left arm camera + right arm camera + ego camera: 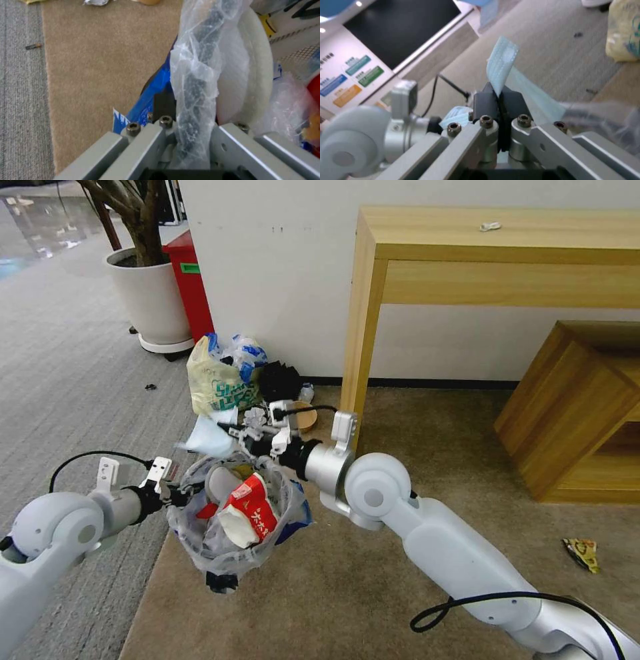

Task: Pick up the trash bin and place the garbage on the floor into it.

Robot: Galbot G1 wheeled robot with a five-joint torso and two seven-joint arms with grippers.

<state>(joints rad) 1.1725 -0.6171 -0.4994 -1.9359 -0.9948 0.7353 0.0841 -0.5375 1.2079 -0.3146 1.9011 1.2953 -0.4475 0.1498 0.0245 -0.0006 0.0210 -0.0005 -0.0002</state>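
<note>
The trash bin (223, 553), black with a clear crinkly liner, hangs above the carpet, and my left gripper (179, 495) is shut on its rim. In the left wrist view the fingers (233, 140) clamp the bagged rim of the trash bin (195, 82), beside a white slipper (248, 75). Inside lie a red carton (250, 507) and other garbage. My right gripper (235, 432) sits just above the bin's far edge, shut on a pale blue face mask (208, 439). Its black fingertips (486, 102) pinch the mask (501, 62).
A yellowish shopping bag (217, 383), a black lump (279, 380) and a brown disc (305, 417) lie by the wall. A crumpled wrapper (581, 552) lies on the carpet at the right. A wooden table (363, 333) and low shelf (573, 407) stand ahead; a potted plant (150, 293) is at the left.
</note>
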